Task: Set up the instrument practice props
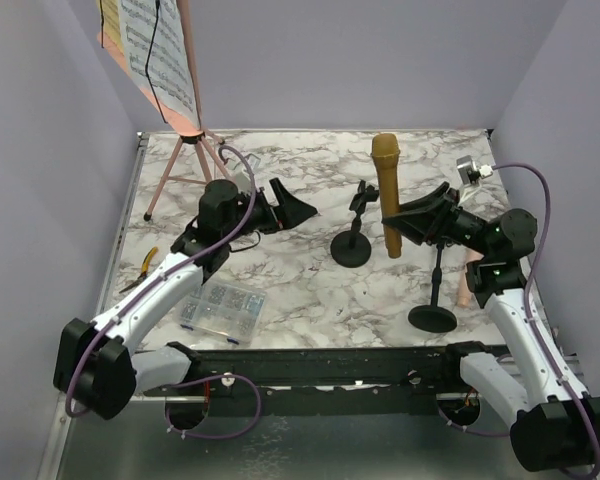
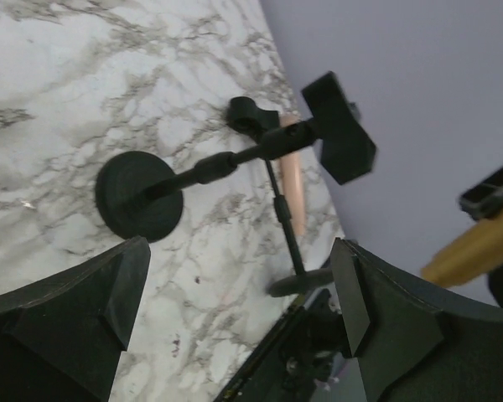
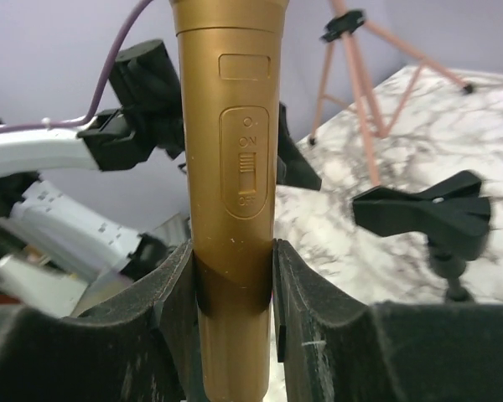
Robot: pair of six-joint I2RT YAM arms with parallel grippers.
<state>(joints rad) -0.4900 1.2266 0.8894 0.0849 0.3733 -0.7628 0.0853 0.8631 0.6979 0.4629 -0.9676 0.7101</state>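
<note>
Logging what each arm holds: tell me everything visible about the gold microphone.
The gold microphone is a matte gold tube, plastic-looking, with a slightly wider rounded head on top and a recessed slide switch marked ON and OFF. It stands nearly upright over the marble table, beside a black round-based mic holder, clamped below the switch between the black fingers of the right tool. Its bottom end hangs in the air, clear of the table.

- You have one pink music rack.
- Two sheet-music pages: yellow page, white page.
- Two microphones: gold microphone, pink microphone.
- Two black mic stands: left holder, right holder.
- One screw box.
- One pliers.
</note>
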